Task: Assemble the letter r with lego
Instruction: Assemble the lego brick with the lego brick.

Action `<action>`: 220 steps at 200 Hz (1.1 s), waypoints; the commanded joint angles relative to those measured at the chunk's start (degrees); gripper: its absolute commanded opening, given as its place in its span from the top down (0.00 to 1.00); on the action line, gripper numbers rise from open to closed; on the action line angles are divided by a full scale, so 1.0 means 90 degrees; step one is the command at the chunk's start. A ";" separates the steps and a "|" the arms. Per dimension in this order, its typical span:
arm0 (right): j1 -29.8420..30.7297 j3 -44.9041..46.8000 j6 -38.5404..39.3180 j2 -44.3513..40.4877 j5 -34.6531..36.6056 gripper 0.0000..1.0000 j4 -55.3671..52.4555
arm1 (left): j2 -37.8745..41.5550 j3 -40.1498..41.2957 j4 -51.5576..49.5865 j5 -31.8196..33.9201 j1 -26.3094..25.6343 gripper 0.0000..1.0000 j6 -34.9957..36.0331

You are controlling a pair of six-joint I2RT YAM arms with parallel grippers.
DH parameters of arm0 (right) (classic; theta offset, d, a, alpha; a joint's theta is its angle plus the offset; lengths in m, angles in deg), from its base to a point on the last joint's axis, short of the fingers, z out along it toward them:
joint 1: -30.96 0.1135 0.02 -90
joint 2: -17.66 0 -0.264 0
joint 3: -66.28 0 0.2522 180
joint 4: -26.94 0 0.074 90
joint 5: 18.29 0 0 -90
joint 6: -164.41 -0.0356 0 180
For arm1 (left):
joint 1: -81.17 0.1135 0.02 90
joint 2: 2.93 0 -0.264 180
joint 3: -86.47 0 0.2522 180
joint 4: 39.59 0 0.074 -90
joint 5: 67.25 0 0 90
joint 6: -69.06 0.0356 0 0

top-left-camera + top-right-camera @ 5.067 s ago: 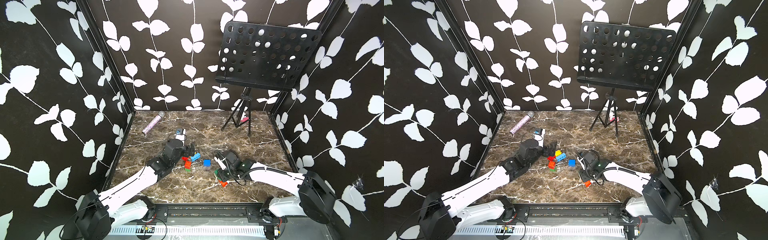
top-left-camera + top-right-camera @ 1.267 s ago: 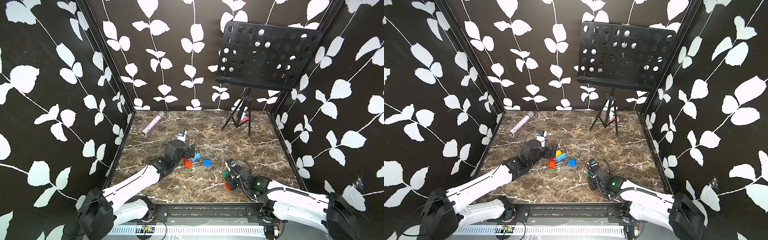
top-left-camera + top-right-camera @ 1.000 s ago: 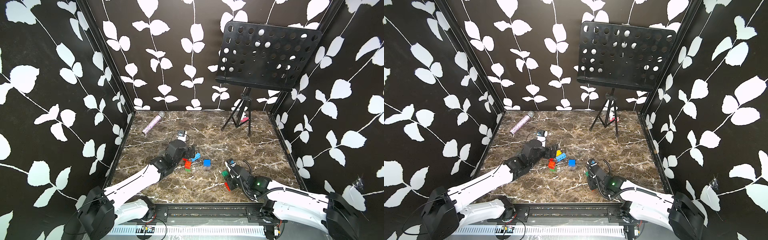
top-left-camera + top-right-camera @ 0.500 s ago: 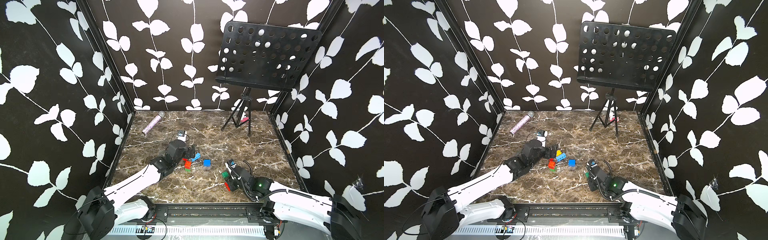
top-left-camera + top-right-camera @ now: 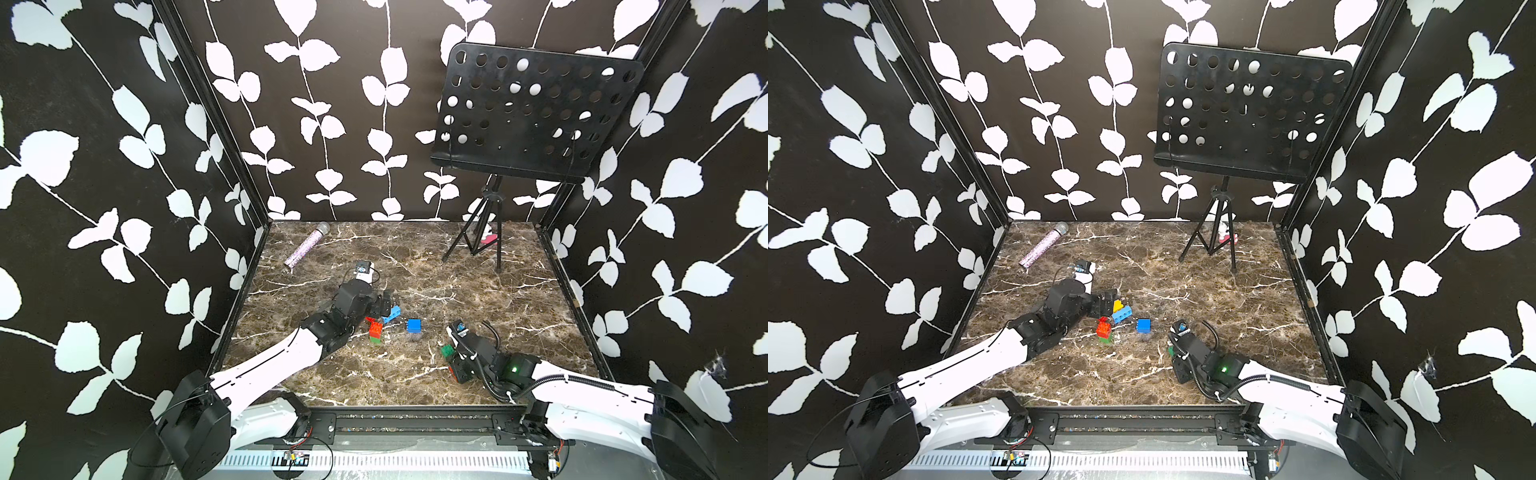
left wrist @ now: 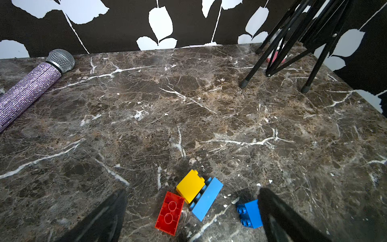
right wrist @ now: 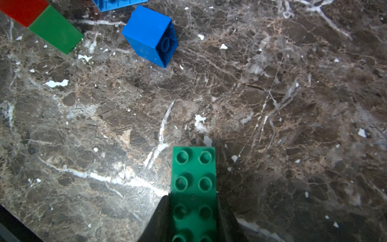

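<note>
My right gripper (image 7: 193,220) is shut on the long dark green lego brick (image 7: 193,180), studs facing the camera, held just above the marble near the front right (image 5: 448,351). A red piece (image 5: 453,371) shows under that gripper. My left gripper (image 6: 192,211) is open, its fingers (image 6: 111,211) standing on either side of a red brick (image 6: 169,212), a yellow brick (image 6: 190,185) and a light blue brick (image 6: 207,196). A blue brick (image 6: 250,213) lies clear of that gripper, a little to its right. A red-on-green stack (image 5: 1104,332) lies on its side beside them.
A glittery purple microphone (image 5: 305,249) lies at the back left. A black music stand (image 5: 482,245) has its tripod legs at the back right, with a small pink thing (image 5: 490,239) behind them. Patterned walls close in three sides of the marble floor (image 5: 415,270).
Since five seconds ago my right gripper has drawn back toward the front edge with the dark green brick. Over the last second both arms have hardly moved.
</note>
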 commanded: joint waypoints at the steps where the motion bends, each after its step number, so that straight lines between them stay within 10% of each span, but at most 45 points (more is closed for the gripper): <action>1: 0.0057 0.0026 -0.0140 0.0055 0.0046 0.83 -0.0156 | 0.0016 0.0081 -0.0036 -0.0018 -0.0006 0.01 -0.0068; 140: 0.1386 0.0682 -0.1906 0.0038 0.1351 0.90 -0.0513 | 0.0104 0.0165 -0.0090 0.0060 -0.0005 0.01 -0.0062; 220: 0.2853 0.0566 -0.3321 0.1777 0.1807 0.94 -0.0451 | 0.0193 0.0282 -0.0062 0.0075 -0.0012 0.01 -0.0119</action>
